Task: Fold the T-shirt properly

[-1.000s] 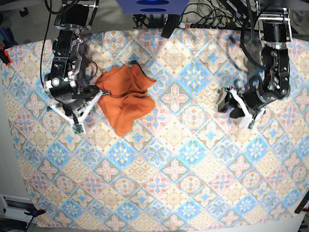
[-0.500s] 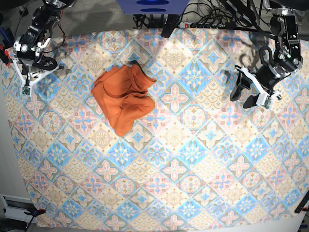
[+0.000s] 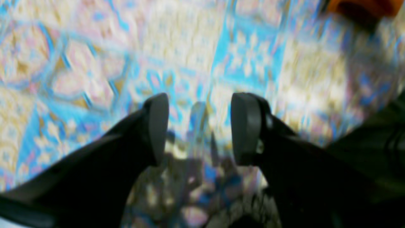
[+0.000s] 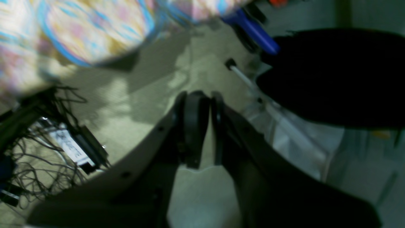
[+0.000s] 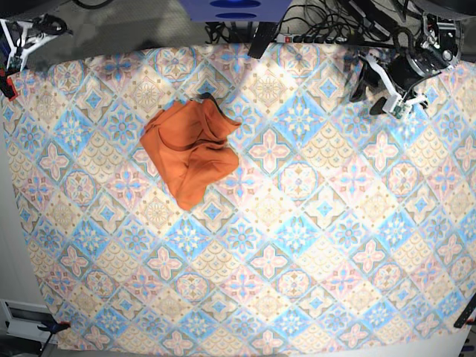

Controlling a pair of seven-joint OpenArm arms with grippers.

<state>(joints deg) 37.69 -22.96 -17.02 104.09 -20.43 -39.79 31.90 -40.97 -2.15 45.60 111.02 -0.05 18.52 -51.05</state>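
A: What is the biggest thing you see?

B: You see the patterned cloth (image 5: 297, 245). It has blue, pink and cream tiles and covers the whole table.

A: Where is the T-shirt (image 5: 190, 151)?

B: Your orange shirt lies on the cloth, up and to the left in the base view. It is bunched up in a heap. Nothing touches it.

A: And your left gripper (image 5: 377, 90)?

B: It sits far away, at the top right corner of the base view. Its fingers (image 3: 157, 126) stand apart and hold nothing.

A: And the right gripper (image 4: 204, 129)?

B: Its fingers are almost closed, with nothing between them. It hangs past the cloth's edge, over the floor.
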